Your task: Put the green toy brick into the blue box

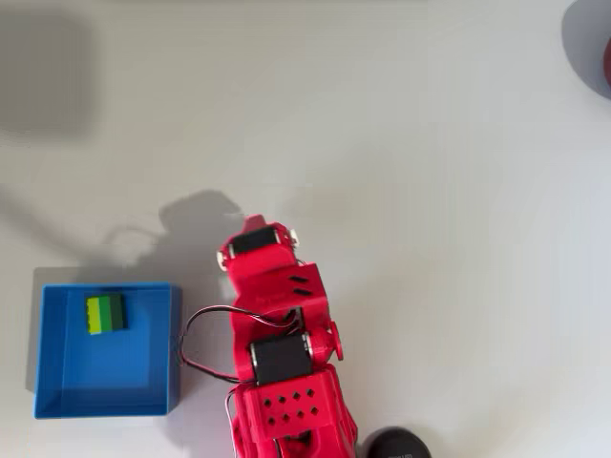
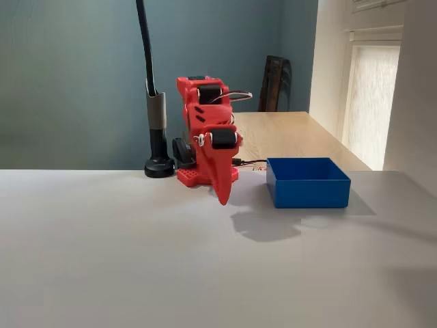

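Observation:
The green toy brick [image 1: 105,313] lies inside the blue box [image 1: 57,401], near its upper left corner in the overhead view, lime half to the left and darker half to the right. In the fixed view the blue box [image 2: 307,191] stands to the right of the red arm, and its walls hide the brick. The arm [image 1: 277,315] is folded up beside the box. My gripper [image 2: 222,197] points down at the table to the left of the box, its fingers together in one tapered point with nothing between them.
A black pole on a round base [image 2: 158,166] stands behind the arm; the base [image 1: 396,444] also shows at the overhead view's bottom edge. A grey and red object [image 1: 594,48] sits at the top right corner. Wires [image 1: 196,334] loop between arm and box.

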Motion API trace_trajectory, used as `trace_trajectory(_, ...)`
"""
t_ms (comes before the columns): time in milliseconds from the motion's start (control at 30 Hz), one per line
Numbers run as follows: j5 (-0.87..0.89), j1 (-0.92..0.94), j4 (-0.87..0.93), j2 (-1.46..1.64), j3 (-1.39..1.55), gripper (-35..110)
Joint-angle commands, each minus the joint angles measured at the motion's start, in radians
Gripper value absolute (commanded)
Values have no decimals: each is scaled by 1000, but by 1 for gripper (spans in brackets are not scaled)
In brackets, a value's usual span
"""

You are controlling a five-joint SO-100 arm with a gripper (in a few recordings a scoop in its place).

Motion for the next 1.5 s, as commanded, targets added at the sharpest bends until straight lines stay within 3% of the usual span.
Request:
trace_trajectory(0, -20, 14, -15, 117, 74, 0)
trace_trajectory(300, 37, 38, 138, 268, 118, 0)
trace_trajectory(1467, 44, 48, 138, 268, 118, 0)
